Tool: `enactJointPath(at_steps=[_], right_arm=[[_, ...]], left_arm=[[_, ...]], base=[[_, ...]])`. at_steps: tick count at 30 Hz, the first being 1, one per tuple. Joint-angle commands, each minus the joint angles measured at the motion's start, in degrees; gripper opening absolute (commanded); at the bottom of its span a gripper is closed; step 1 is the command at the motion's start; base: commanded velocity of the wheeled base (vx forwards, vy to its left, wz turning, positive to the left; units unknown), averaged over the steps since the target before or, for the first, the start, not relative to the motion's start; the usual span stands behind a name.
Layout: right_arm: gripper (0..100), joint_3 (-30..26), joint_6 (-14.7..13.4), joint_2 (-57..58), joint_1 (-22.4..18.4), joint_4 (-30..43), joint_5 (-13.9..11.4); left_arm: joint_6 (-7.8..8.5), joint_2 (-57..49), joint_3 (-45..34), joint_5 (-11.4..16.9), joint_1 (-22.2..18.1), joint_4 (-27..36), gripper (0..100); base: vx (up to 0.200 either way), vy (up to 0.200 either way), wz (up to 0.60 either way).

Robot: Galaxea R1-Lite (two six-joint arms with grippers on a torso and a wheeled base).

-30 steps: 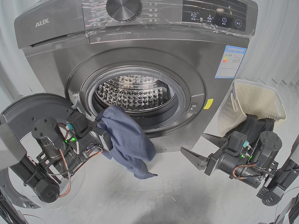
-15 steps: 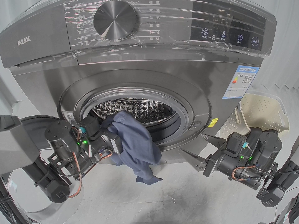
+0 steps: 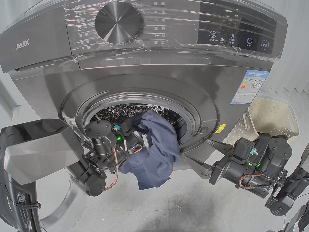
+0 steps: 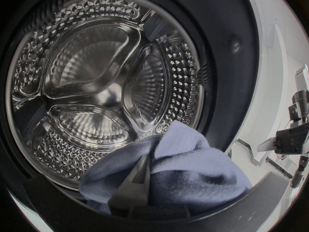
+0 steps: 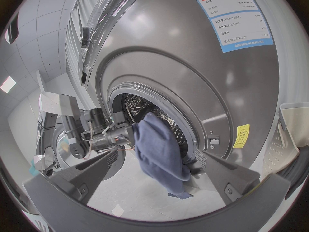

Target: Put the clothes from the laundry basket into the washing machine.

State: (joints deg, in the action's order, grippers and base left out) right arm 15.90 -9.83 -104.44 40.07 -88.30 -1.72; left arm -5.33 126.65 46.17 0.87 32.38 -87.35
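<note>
left gripper (image 4: 145, 168) clamped on the blue garment (image 3: 157, 152) at the lower rim of the washing machine (image 3: 161, 81) door opening, cloth tail hanging outside. right gripper (image 3: 195, 149), jaws apart and holding nothing, just beside the laundry basket (image 3: 273, 113).

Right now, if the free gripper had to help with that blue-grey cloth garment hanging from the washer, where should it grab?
Probably the loose lower tail of the blue-grey cloth garment, approached from the robot's right by the open right gripper. The top is bunched in the left gripper at the perforated steel drum; the tail hangs free outside.
</note>
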Motion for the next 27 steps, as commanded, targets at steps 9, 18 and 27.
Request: enactJointPath(at_steps=[9, 18, 27], right_arm=[[100, -0.08, -0.02, -0.33, 0.18, -0.03, -0.04], [100, -0.25, -0.02, -0.59, 0.18, -0.03, -0.13], [100, -0.34, -0.02, -0.68, 0.18, -0.03, -0.13]], left_arm=[[-0.03, 16.61, 30.74, -2.18, -4.17, 10.18, 0], [-0.91, 26.81, 56.23, -6.23, -7.15, 20.29, 0], [-3.46, 27.25, 63.79, -12.03, -8.74, 26.35, 100]], base=[[0.0, 0.0, 0.0], [0.0, 0.0, 0.0], [0.0, 0.0, 0.0]])
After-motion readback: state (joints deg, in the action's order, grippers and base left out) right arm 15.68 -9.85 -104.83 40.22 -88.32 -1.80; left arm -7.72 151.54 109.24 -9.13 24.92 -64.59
